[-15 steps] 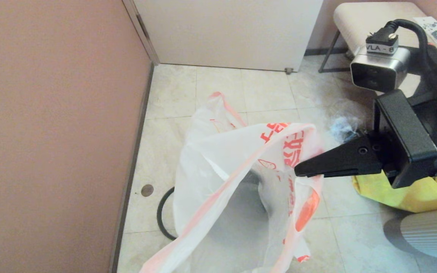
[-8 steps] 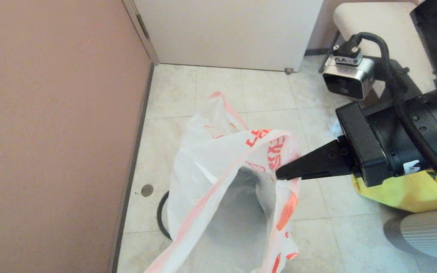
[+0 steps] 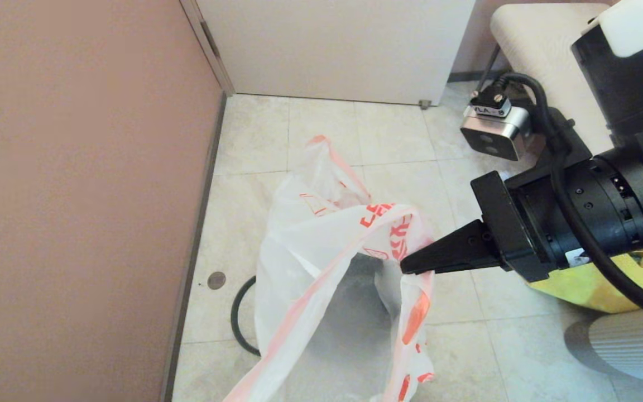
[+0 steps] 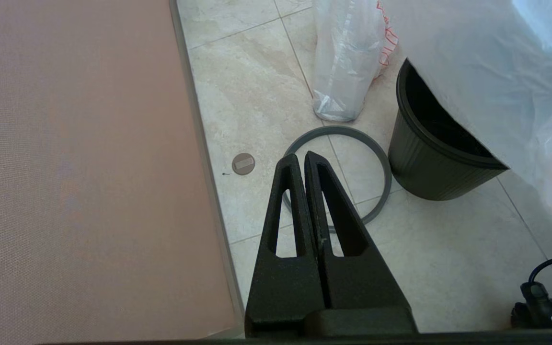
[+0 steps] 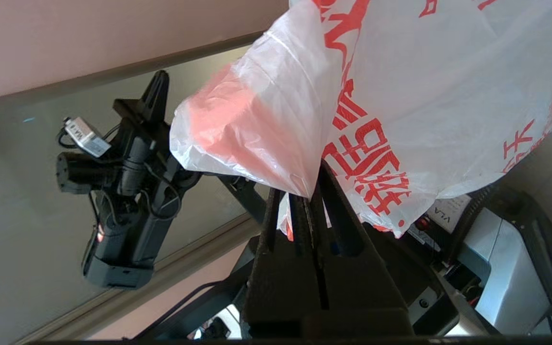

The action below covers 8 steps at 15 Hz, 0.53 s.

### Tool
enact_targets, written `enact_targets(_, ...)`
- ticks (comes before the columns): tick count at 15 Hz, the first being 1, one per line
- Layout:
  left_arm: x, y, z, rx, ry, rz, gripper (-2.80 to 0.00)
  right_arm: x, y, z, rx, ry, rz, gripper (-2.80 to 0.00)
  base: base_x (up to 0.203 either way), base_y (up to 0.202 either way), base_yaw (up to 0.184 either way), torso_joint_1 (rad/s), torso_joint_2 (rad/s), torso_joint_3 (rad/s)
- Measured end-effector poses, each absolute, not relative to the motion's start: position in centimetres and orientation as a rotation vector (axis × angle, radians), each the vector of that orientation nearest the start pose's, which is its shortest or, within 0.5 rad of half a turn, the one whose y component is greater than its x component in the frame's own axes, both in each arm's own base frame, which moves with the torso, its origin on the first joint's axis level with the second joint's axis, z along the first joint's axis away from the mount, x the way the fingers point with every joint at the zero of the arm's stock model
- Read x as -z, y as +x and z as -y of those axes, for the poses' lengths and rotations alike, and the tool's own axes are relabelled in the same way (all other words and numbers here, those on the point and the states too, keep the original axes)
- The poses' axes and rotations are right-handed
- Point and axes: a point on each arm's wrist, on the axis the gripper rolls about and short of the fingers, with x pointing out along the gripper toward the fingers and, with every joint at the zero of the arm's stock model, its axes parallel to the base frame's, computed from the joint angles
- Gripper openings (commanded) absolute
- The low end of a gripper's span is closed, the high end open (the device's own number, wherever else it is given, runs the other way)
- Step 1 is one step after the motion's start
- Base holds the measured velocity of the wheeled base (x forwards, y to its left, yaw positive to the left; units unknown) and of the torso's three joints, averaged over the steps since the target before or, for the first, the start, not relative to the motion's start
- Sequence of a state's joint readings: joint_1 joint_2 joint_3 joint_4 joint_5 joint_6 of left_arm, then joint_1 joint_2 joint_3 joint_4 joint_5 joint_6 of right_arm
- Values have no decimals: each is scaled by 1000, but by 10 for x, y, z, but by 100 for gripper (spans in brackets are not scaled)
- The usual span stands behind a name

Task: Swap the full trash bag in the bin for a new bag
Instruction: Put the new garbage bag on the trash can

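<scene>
Below the right gripper: the new bag (image 3: 327, 262) hangs open-mouthed, its far edge pinched in the clenched right gripper (image 3: 405, 265).
New bag, position: draped above the bin (image 4: 436, 158), mouth toward the head camera.
Bin, contents: interior looks dark and empty; no liner seated yet.
Grey ring rim (image 4: 338, 177): lies flat on the floor, just beside the bin, off it.
Full trash bag (image 4: 348, 57): stands on the floor beyond the ring.
Left gripper (image 4: 304, 160): closed on nothing, poised above the ring.
Step in hand, judged: lower the bag into the bin keeping the mouth spread, then cuff it over the rim.
Yellow tote (image 3: 606, 285): beneath the right arm; contents hidden.
</scene>
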State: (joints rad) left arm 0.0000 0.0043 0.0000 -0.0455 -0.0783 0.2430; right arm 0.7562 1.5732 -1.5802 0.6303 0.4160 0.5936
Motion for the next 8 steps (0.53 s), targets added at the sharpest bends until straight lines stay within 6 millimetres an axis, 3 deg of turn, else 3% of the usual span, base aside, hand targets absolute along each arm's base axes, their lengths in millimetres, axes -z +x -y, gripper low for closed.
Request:
enact_targets(2, -92, -25, 2, 93, 216, 81, -280, -316, 181, -183, -893, 392, -971, -280, 0, 0, 0, 0, 0, 0)
enact_targets(5, -153, -39, 6, 230, 161, 167, -280, -313, 183, -184, -885, 391, -979, -280, 0, 0, 0, 0, 0, 0)
enact_targets(8, -197, -17, 12, 495, 169, 44, -280, -309, 188, -188, -879, 389, -989, -280, 0, 0, 0, 0, 0, 0)
